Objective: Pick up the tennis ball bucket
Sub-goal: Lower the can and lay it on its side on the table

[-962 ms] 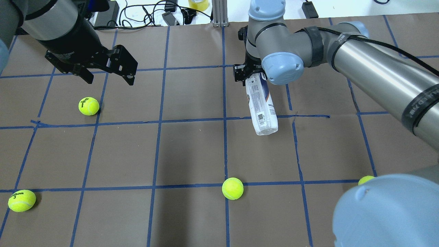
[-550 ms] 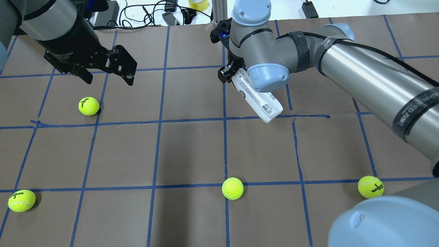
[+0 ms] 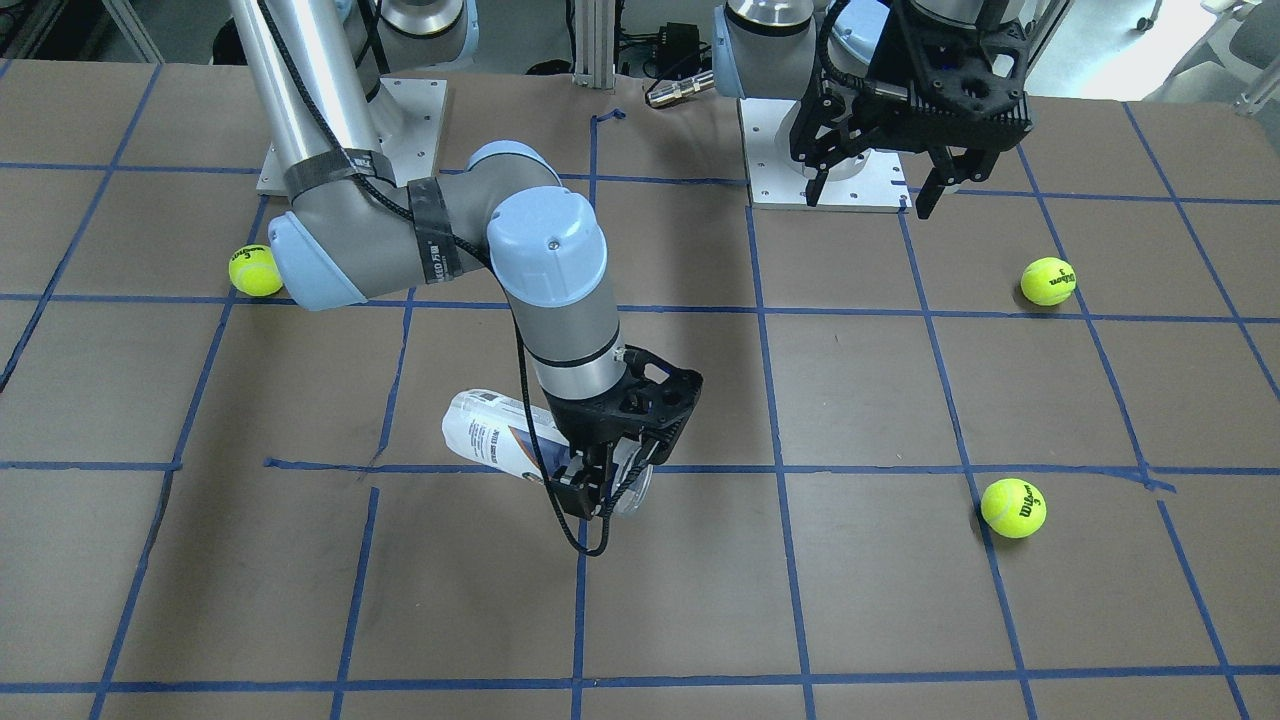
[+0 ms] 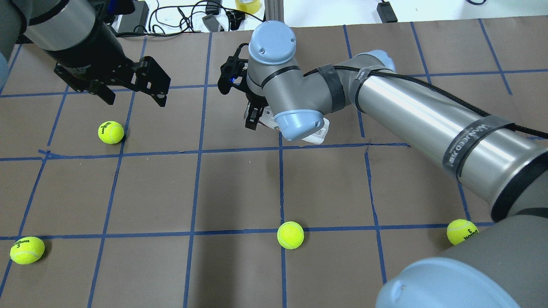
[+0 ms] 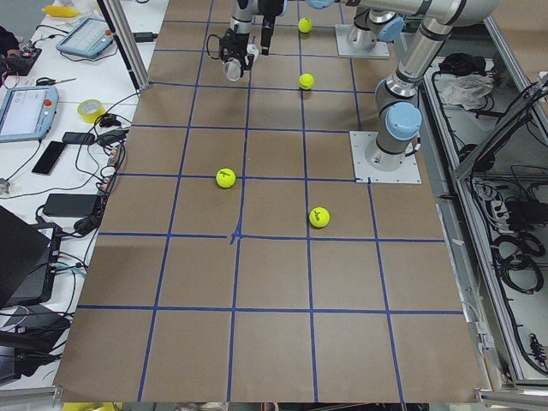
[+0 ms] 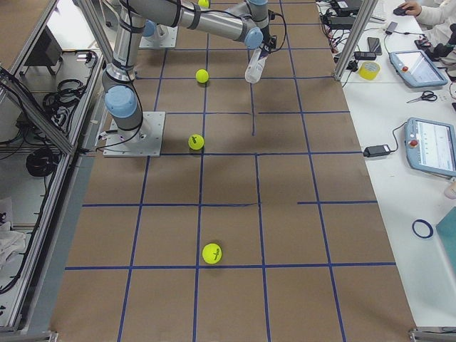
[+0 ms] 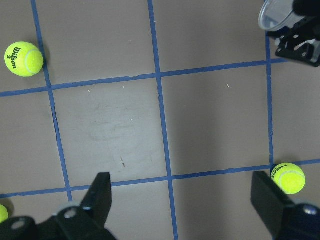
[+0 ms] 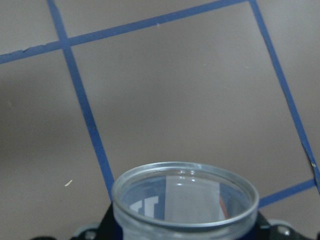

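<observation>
Hanging tilted in the right gripper point(image 3: 595, 485), the tennis ball bucket point(image 3: 497, 436) is clamped near its open rim, over the middle of the table point(image 3: 900, 600) and seemingly clear of it. To lift well, raise it straight and slowly with a firm squeeze, since the long free end could swing or slip. The left gripper point(image 3: 868, 190) hangs spread and empty, well apart, near a tennis ball point(image 3: 1048, 281).

Right arm carries the tube over toward the robot's left.
The right gripper point(image 3: 596, 490), closed on the tube point(image 3: 482, 428), has moved leftward. The tube's free end pointed at the robot before and has turned sideways. The tennis ball point(image 4: 461, 232) near the right shoulder, half covered earlier, shows fully.
</observation>
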Controlling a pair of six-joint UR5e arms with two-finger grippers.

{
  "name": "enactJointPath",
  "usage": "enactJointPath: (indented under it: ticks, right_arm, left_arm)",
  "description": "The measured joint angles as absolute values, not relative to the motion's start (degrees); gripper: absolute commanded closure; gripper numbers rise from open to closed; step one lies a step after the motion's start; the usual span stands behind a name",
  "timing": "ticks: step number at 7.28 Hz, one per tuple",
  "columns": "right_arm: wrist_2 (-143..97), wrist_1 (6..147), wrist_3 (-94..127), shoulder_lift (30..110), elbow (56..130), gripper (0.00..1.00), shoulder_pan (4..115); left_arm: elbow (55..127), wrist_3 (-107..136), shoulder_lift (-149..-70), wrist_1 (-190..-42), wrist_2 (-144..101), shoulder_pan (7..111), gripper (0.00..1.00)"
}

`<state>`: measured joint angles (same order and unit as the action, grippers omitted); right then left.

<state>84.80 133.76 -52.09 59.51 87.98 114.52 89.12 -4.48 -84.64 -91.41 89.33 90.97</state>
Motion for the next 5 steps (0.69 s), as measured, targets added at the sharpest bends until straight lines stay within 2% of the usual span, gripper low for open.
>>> enactJointPath:
  ticks: [5]
  right_arm:
    - [84.94, 136.13, -66.59, 56.33, 88.69, 0.20, 116.45]
  left_arm:
    - [89.12, -4.42, -84.64, -91.41, 89.44, 90.97, 0.00]
